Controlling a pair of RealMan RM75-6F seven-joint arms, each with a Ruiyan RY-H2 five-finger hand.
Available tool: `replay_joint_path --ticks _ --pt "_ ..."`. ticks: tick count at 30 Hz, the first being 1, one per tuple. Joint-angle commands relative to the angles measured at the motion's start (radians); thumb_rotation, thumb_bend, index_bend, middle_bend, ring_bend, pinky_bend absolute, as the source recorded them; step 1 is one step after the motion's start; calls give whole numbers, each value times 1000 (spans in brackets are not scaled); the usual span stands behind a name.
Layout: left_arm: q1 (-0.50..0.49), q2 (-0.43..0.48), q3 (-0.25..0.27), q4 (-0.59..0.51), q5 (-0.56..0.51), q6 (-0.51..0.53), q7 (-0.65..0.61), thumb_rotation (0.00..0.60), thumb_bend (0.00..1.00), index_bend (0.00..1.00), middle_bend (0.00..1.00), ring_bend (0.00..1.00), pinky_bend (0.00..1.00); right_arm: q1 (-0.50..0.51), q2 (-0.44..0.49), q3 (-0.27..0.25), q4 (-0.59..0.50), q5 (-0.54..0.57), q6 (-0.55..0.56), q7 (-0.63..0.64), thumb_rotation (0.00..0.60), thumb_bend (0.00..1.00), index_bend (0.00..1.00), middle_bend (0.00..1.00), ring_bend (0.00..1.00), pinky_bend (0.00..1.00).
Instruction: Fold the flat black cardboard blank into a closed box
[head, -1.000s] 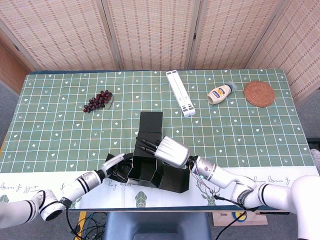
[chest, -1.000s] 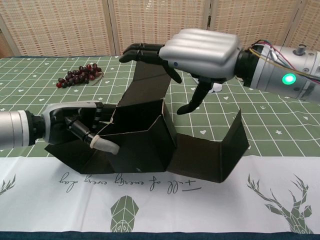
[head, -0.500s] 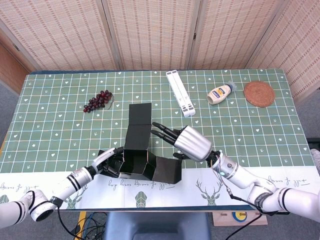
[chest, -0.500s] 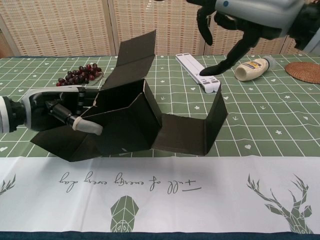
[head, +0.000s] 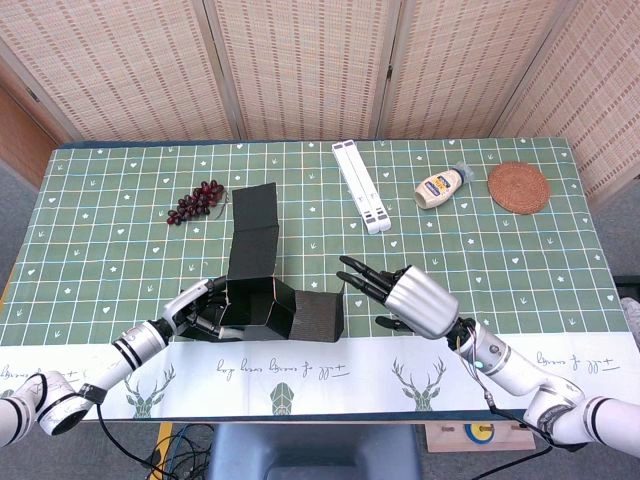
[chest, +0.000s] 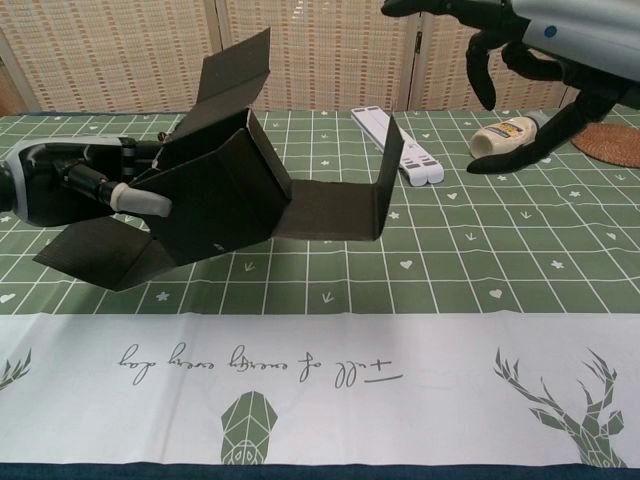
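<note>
Near front edge of green patterned tablecloth: partly folded black cardboard blank, long flap reaching back toward dark red grape bunch. Left hand grips blank's left end, thumb pressed on side panel. Right hand raised just right of blank, fingers spread, holding nothing.

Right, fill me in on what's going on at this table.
The robot is partway through folding a black cardboard blank into a box. Its left hand grips the half-formed end, with panels angled up and one long flap sticking upward. The right hand hovers open to the side, touching nothing. The box is not closed. Grapes and a mayonnaise bottle sit behind.
</note>
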Motion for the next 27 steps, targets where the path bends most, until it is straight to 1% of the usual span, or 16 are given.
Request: replay_joint_path --ticks 1,6,11,17,20,22,27 --pt "-8 19 -1 -9 10 2 -43 600 99 250 190 424 556 -17 -54 12 46 -4 19 -45 600 116 0 0 602 894" --pt "-19 43 2 -19 24 5 -104 600 99 248 189 424 556 -24 -164 43 113 -4 48 -90 600 48 0 0 602 894" --pt "-25 62 10 -24 39 12 -156 600 99 245 189 423 556 -13 -259 66 187 -12 67 -104 600 43 0 0 602 894" --pt "-32 81 26 -26 65 24 -182 600 99 243 189 422 556 16 -379 107 280 -13 92 -102 600 43 0 0 602 893" --pt "-36 84 35 -25 79 27 -175 600 99 243 189 421 556 34 -417 126 303 -18 106 -104 600 60 0 0 601 893" --pt "-38 83 40 -20 84 23 -139 600 99 243 189 420 556 47 -433 137 307 -24 117 -101 600 73 0 0 601 893" --pt "-33 75 37 -30 61 14 -43 600 99 243 190 418 556 71 -426 142 280 -35 107 -105 600 92 0 0 601 893"
